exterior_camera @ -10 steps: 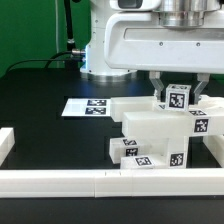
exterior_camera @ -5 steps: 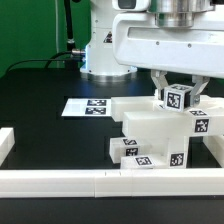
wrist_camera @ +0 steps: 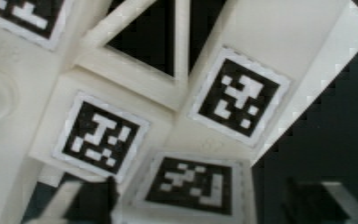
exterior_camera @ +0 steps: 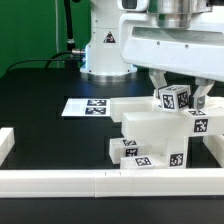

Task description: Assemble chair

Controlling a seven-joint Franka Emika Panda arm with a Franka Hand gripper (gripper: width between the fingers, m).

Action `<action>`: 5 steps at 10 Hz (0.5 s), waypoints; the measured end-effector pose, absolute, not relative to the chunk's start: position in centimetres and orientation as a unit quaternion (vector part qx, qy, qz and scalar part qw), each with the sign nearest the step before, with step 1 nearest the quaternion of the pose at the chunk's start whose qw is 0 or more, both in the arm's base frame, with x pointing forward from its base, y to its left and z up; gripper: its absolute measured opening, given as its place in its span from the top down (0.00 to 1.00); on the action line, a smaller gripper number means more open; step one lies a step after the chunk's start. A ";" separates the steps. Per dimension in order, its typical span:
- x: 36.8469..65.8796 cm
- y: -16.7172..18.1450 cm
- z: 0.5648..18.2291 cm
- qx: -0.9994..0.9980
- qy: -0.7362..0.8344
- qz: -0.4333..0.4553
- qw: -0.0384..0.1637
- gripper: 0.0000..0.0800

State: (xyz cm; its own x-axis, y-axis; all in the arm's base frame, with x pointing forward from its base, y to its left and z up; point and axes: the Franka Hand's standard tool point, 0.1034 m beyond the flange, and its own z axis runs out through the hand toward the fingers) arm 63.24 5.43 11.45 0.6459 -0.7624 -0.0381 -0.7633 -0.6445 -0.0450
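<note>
**Figure. Chair assembly, exterior and wrist views.** The two-finger gripper (exterior_camera: 178, 99) is letting go of a white matte plastic square leg (exterior_camera: 176, 96) that carries black-and-white tags. One of its fingers (exterior_camera: 157, 86) is easing off each side, and the square leg is sitting slightly tilted. The square leg is resting at the top of the partly built chair (exterior_camera: 150, 138), a stepped stack of white blocky tagged parts.

The chair is standing on the black table (exterior_camera: 40, 95), toward the exterior view's right. It is just behind the long low white border rail (exterior_camera: 60, 180) and beside the marker board (exterior_camera: 88, 106). In the wrist view, a white X-braced frame (wrist_camera: 149, 40) and several tags are filling the picture close under the gripper.

Judged from this layout, several parts are already sitting together as one block, and the square leg is apparently being let go at the top. Seating and fixing it are probably what is left. No other loose parts are showing, so any further steps cannot be judged. No container is appearing in either view.
</note>
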 end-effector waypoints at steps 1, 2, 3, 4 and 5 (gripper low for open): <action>63.2 5.4 11.5 -0.915 0.403 0.007 0.029 0.24; 63.2 5.4 11.4 -0.920 0.391 0.007 0.029 0.20; 63.2 5.4 11.4 -0.938 0.345 0.005 0.028 0.20; 63.2 5.3 11.4 -0.950 0.312 0.004 0.028 0.19; 63.2 5.3 11.4 -0.960 0.279 0.003 0.027 0.19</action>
